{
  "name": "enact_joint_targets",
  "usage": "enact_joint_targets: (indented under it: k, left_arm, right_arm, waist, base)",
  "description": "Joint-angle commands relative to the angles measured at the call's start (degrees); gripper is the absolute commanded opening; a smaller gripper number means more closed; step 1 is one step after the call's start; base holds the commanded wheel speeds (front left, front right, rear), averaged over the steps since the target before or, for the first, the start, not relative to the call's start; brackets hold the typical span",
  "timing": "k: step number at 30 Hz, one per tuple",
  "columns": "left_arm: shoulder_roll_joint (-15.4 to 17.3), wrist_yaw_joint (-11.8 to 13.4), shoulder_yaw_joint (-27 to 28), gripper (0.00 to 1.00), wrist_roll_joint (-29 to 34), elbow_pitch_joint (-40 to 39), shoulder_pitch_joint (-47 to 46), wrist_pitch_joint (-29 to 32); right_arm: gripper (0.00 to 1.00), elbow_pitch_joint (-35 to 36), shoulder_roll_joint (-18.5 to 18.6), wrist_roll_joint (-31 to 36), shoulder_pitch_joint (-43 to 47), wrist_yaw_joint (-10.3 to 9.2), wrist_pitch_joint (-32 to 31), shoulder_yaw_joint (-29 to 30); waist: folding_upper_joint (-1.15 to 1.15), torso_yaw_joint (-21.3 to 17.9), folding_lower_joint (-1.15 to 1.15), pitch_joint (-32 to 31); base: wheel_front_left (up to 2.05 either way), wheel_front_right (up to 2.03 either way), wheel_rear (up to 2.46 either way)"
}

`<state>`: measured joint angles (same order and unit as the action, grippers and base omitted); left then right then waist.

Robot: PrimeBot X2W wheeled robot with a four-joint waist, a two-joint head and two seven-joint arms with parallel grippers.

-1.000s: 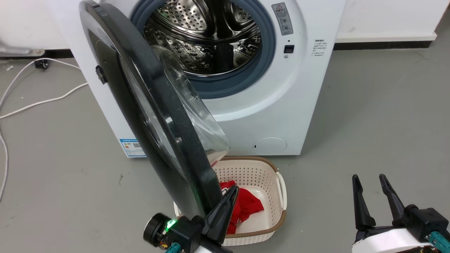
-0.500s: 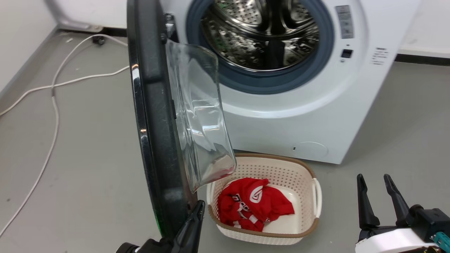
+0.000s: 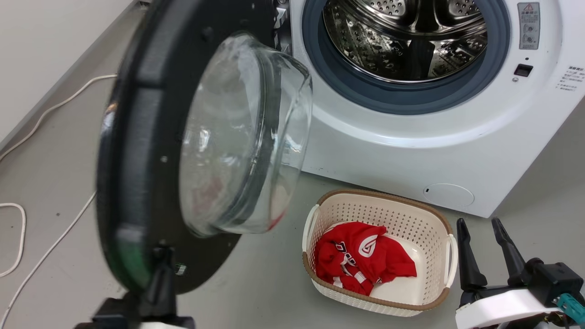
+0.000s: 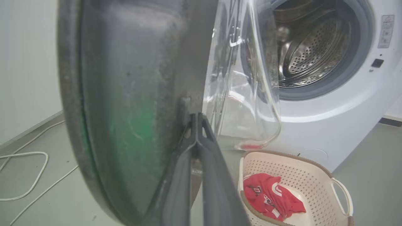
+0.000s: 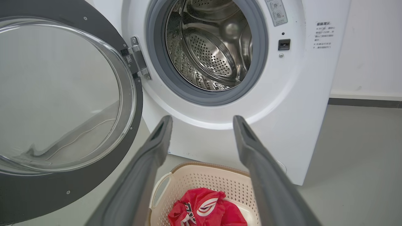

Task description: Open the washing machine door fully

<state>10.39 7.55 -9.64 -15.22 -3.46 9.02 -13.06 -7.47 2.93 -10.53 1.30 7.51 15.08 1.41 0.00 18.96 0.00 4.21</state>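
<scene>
Door [image 3: 132,137] is swinging wider than half a second ago: it was showing edge-on in head view, now it's showing its inner face and glass bowl [image 3: 237,137]. The head camera is shifting too, so the machine sliding right in frame is the camera moving.

Left tool [image 4: 197,118]: fingers closed tip to tip, nothing between them, pressing on the door's inner face near the lower rim. Right tool [image 3: 478,222]: fingers spread wide, holding nothing, hanging beside the basket [image 3: 388,214].

Door is hanging off its hinge [image 5: 136,56] left of the opening, past square to the front. My read is that it's not fully back yet. Handling guess: heavy, stiff, glossy rim probably slippery, and the glass is the fragile part. I'm suggesting pushing on the black ring, far from the hinge for leverage and off the bowl. Expecting a hard stop at the hinge, so ease in.

Basket is sitting on the floor before the machine, with a red garment [image 3: 361,260] lying in it. It has a white logo, letters unreadable. Cable [image 3: 50,237] is trailing left.

Behind are the drum [image 3: 411,41] and grey gasket [image 3: 347,87]. Writing: warning label [image 3: 529,25] with a red triangle, and small print [image 3: 571,77] further right. Both are too small to read, and no brand is legible.
</scene>
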Motion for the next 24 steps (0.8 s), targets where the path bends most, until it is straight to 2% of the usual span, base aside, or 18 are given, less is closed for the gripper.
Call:
enact_joint_targets:
  k: [1,6,9,16,24]
  left_arm:
    - [0.59,0.63,1.64,0.00,-0.94,0.51,-1.15,-0.40]
    - [2.54,1.06,8.29,0.00,-3.84,4.82,-4.67,-1.53]
    - [4.53,0.47,12.24,0.00,-4.90,8.26,-7.08,-1.93]
    - [8.50,-0.04,20.46,0.00,-4.65,13.73,-11.49,-2.23]
    - [11.74,-3.41,29.17,0.00,-4.39,20.19,-16.67,-2.25]
  right_arm:
    - [1.00,-0.06,-0.11,0.31,-0.83,-0.04,0.08,-0.17]
    - [1.00,-0.15,-0.08,0.59,-1.82,-0.04,-0.13,-0.57]
    - [1.00,-0.17,-0.09,0.88,-2.41,-0.04,-0.26,-0.42]
    - [1.00,0.63,-0.08,1.42,-2.97,-0.04,-0.86,-0.11]
    - [1.00,1.83,-0.09,2.03,-3.78,-0.04,-1.49,0.22]
  waist:
    - [0.00,-0.19,0.00,0.28]
    - [0.00,-2.04,0.00,1.49]
    - [0.00,-3.17,0.00,2.20]
    - [0.00,-5.32,0.00,3.95]
    - [0.00,-6.53,0.00,6.24]
  base:
    - [0.00,0.00,0.00]
    - [0.00,0.00,0.00]
    - [0.00,0.00,0.00]
    - [0.00,0.00,0.00]
    - [0.00,0.00,0.00]
